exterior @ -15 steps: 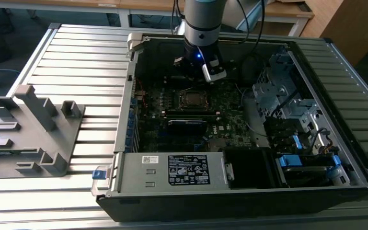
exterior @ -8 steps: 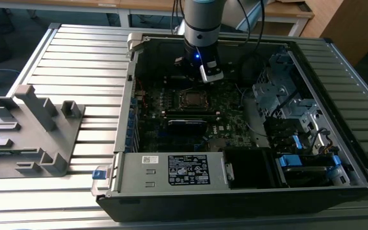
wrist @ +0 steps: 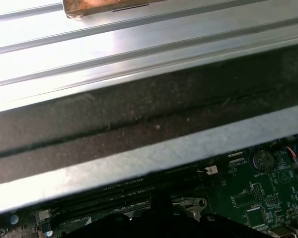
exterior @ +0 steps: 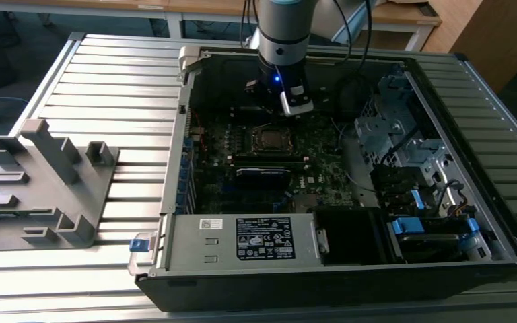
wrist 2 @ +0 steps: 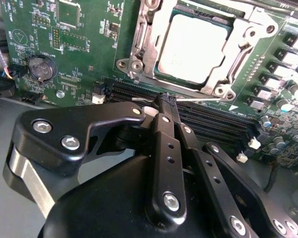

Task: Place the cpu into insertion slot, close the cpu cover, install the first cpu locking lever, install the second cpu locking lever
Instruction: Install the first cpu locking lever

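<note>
The cpu (wrist 2: 193, 47) lies in the insertion slot (exterior: 268, 138) on the green motherboard (wrist 2: 74, 54). Its dull silver top shows through the cut-out of the cpu cover (wrist 2: 241, 57), which lies flat over it. My gripper (wrist 2: 166, 99) is shut, its black fingertips pressed together just beside the socket's edge, over the black memory slots. A thin silver locking lever rod (wrist 2: 208, 100) runs along that edge at the fingertips; I cannot tell whether they touch it. In the exterior view the gripper (exterior: 287, 111) hangs just behind the socket, inside the open computer case (exterior: 240, 269).
The case's metal wall (wrist: 139, 163) and the slatted table (wrist: 139, 59) rise close behind the gripper. A coin battery (wrist 2: 41, 68) sits on the board. Drive cages (exterior: 402, 134) and cables line the exterior view's right. A grey fixture (exterior: 43, 182) stands on the table at the exterior view's left.
</note>
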